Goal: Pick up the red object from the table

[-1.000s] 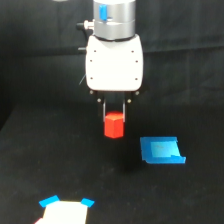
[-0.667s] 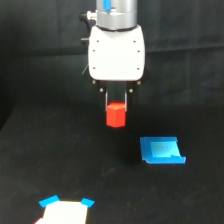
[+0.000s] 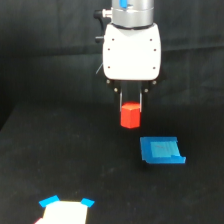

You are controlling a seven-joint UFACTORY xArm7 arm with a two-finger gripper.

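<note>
Black desk [image 3: 50,165] and a black wall fill the room. Dark grey jaws [image 3: 131,107] are clamped on the red block [image 3: 130,115], up off the desk. No words show on the flat blue piece [image 3: 161,150] nearby.

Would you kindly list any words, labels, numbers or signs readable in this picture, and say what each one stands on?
None can be read.
The white claw body is blank.
The red block it holds is plain.
The blue piece on the table is plain.
The white, blue-cornered thing at the bottom edge shows no text.
</note>
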